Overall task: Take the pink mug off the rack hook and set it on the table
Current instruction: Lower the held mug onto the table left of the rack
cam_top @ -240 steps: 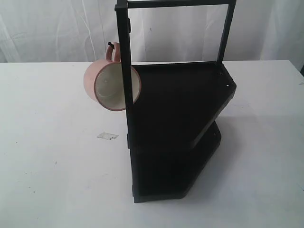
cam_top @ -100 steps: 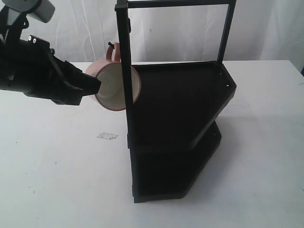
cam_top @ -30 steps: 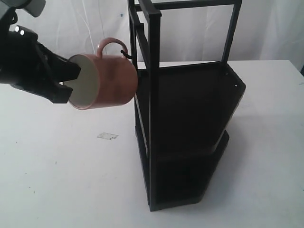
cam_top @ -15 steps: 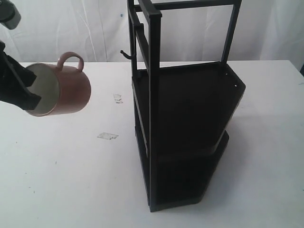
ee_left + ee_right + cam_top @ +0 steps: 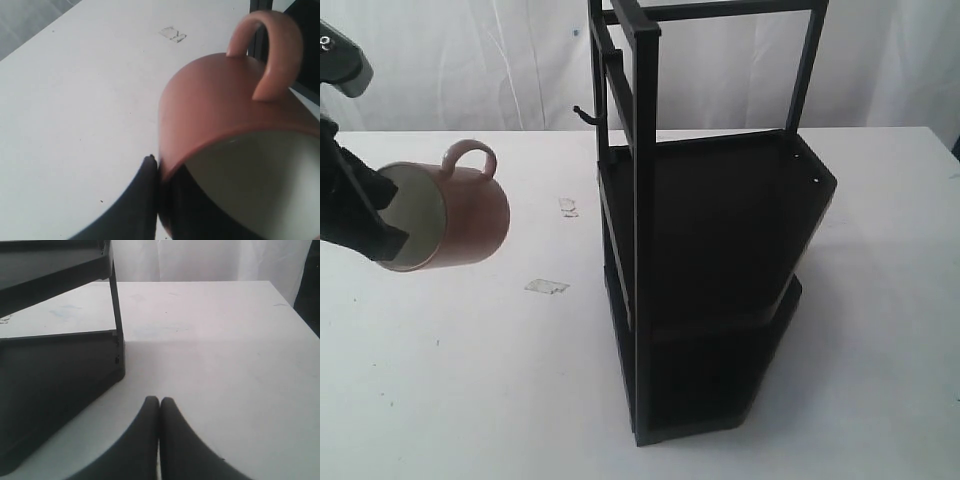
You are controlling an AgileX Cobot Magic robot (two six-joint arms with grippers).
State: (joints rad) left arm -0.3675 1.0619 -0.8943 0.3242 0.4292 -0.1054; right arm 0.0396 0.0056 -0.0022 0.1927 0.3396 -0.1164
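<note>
The pink mug (image 5: 455,217) hangs in the air at the left, lying on its side with its cream inside facing left and its handle up. My left gripper (image 5: 382,215) is shut on the mug's rim, one finger inside and one outside. Up close, the left wrist view shows the mug (image 5: 220,100) and the gripper (image 5: 159,167) pinching its wall. The rack hook (image 5: 584,115) sticks out bare from the black rack (image 5: 710,230), well right of the mug. The white table (image 5: 460,380) lies below. My right gripper (image 5: 159,402) is shut on nothing, low over the table near the rack's base.
A small scrap of tape (image 5: 547,286) lies on the table below the mug, and another speck (image 5: 567,206) sits nearer the rack. The rack's lower shelf (image 5: 55,370) is close beside my right gripper. A white curtain hangs behind the table.
The mug came off the hook and was carried left, away from the rack. In the last half second it sank slightly. The rack turned earlier when the mug was pulled.
</note>
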